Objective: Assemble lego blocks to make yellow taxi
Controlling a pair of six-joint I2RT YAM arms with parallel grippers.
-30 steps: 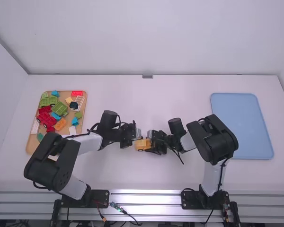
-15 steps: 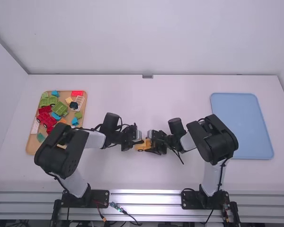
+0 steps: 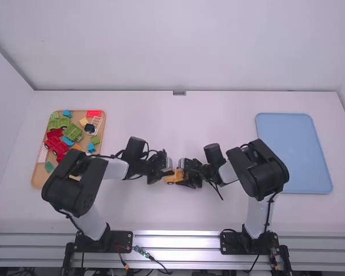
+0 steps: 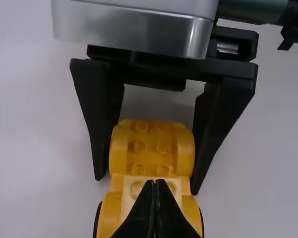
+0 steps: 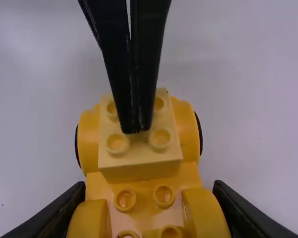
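**Right side clamped, left side closed**

My right gripper (image 3: pixel 179 175): jaws clamped on the rounded, glossy flanks of the studded yellow car (image 5: pixel 102 183). My left gripper (image 3: pixel 169 171): jaws together, dark tapering tips over the pale yellow block (image 5: pixel 139 152), square, four round studs, seated on the car. Whole piece at mid-desk (image 3: pixel 155 210), matte white. Farther out, left: tan tray (image 3: pixel 37 175), mixed coloured blocks (image 3: pixel 72 132). Right: blue tray (image 3: pixel 293 152), smooth, rounded corners.

Got Lego bits (image 3: pixel 57 145) in a tray (image 3: pixel 38 176) on the table's (image 3: pixel 161 118) left, another tray (image 3: pixel 302 152) way over right, plus a toy car (image 3: pixel 171 179) in between with a block (image 5: pixel 139 153) on top.
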